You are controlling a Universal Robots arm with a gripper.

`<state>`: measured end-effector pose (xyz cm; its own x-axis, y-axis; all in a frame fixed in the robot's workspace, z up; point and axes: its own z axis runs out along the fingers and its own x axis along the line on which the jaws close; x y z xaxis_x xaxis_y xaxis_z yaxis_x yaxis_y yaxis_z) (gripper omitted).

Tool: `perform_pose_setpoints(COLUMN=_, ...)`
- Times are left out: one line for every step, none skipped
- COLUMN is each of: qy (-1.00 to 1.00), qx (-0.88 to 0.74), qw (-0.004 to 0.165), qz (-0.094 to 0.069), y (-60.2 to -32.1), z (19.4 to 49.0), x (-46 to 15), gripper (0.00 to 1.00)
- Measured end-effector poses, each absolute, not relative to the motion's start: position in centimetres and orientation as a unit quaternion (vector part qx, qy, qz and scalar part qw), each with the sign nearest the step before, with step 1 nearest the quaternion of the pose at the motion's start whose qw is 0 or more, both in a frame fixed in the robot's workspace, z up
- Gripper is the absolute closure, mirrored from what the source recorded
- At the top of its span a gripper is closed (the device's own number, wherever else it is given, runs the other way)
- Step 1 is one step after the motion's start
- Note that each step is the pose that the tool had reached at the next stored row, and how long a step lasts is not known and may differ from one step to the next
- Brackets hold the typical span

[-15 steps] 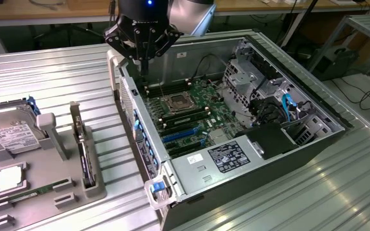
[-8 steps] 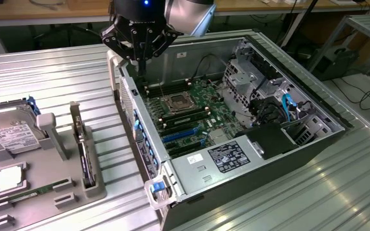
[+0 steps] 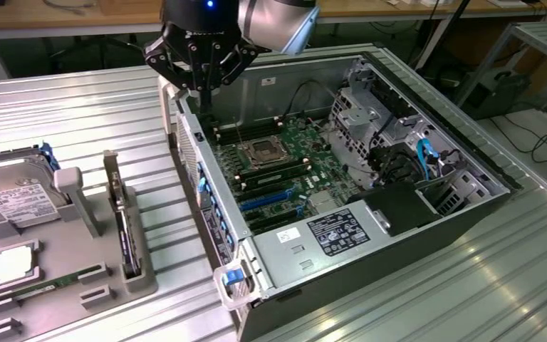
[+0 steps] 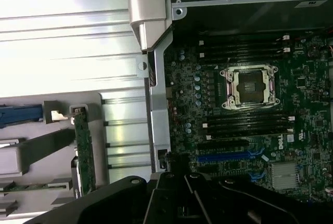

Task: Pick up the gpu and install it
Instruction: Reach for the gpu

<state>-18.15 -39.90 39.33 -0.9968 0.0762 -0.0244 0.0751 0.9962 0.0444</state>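
The gpu (image 3: pixel 122 221) stands on edge in a slot of the grey holder (image 3: pixel 88 214) at the exterior view's left; its green board edge (image 4: pixel 83 151) also shows in the wrist view. My gripper (image 3: pixel 202 100) hangs over the rear upper corner of the open computer case (image 3: pixel 350 249), well apart from the gpu. Its fingers are shut with nothing between them. The gripper's black body (image 4: pixel 182 195) shows in the wrist view, over the case wall (image 4: pixel 158 125). Inside the case lies the motherboard (image 3: pixel 283 164) with blue expansion slots (image 3: pixel 268 201) (image 4: pixel 229 156).
A silver hard drive (image 3: pixel 17 196), a processor chip (image 3: pixel 12 263) and a narrow RAM stick (image 3: pixel 55 285) sit in the same holder. The board has a processor socket (image 3: pixel 259 151) (image 4: pixel 250 86). Drive cages and cables (image 3: pixel 416 164) fill the case's far side. Ribbed metal tabletop (image 3: pixel 83 121) surrounds everything.
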Motion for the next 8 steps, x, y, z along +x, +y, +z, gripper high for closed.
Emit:
perform_pose_setpoints(qy=0.999, qx=0.038, qw=0.013, qz=0.022, y=-39.89, z=39.32, x=-18.2, gripper=0.89)
perform_pose_setpoints(qy=0.999, qx=0.038, qw=0.013, qz=0.022, y=-39.9, z=39.33, x=-18.27, gripper=0.89)
perform_pose_setpoints(qy=0.999, qx=0.038, qw=0.013, qz=0.022, y=-39.9, z=39.33, x=-18.34, gripper=0.89)
perform_pose_setpoints(qy=0.999, qx=0.038, qw=0.013, qz=0.022, y=-39.9, z=39.33, x=-18.42, gripper=0.89)
perform_pose_setpoints(qy=0.999, qx=0.038, qw=0.013, qz=0.022, y=-39.9, z=39.33, x=-18.49, gripper=0.89)
perform_pose_setpoints(qy=0.999, qx=0.038, qw=0.013, qz=0.022, y=-39.9, z=39.32, x=-18.57, gripper=0.89)
perform_pose_setpoints(qy=0.999, qx=0.038, qw=0.013, qz=0.022, y=-39.9, z=39.33, x=-18.64, gripper=0.89)
perform_pose_setpoints(qy=0.999, qx=0.038, qw=0.013, qz=0.022, y=-39.9, z=39.32, x=-18.74, gripper=0.89)
